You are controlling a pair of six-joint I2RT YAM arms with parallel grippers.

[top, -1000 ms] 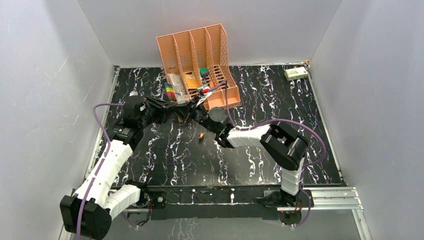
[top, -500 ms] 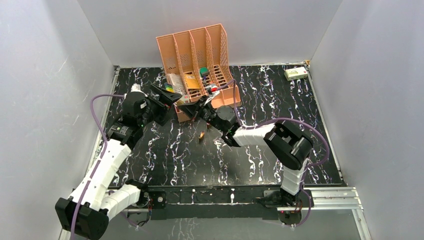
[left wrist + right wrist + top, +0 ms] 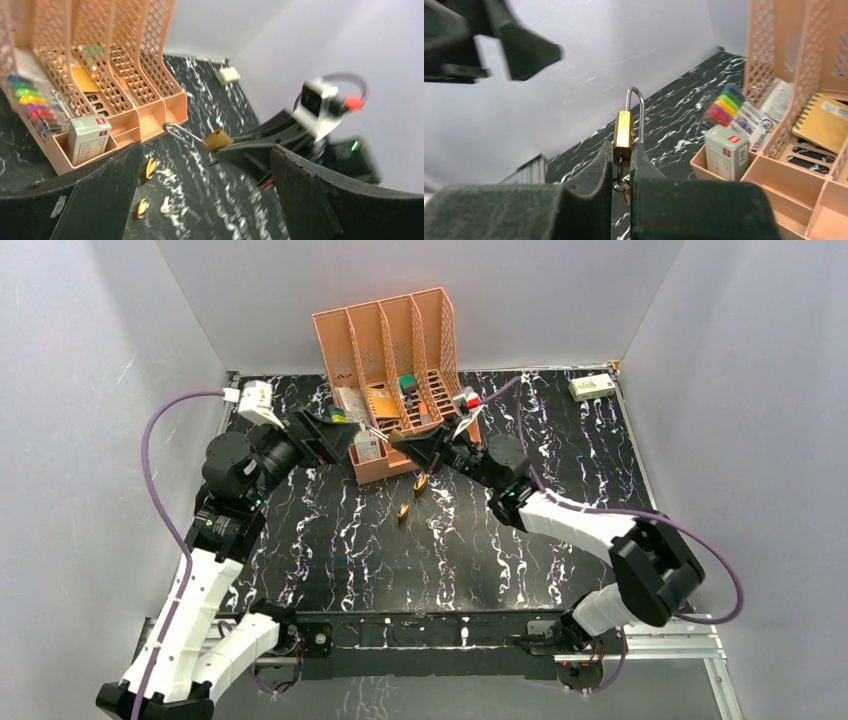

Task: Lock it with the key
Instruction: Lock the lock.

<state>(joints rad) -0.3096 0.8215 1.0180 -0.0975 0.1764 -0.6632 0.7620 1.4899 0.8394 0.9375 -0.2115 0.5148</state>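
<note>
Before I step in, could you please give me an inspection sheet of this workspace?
Surface: black marbled table; nothing spilled seen.
Job's things: brass padlock sideways in the right gripper; two small brass pieces, likely padlocks, lying loose; key ring hanging from the held padlock.
Clutter: peach desk organiser holding coloured markers, notebook and small box; white-green box at the far right corner.
Grippers: left gripper open, empty; right shut on the padlock.
Cables: purple cable off the left arm, another off the right.
Surroundings: plain grey walls; nothing else seen.
</note>
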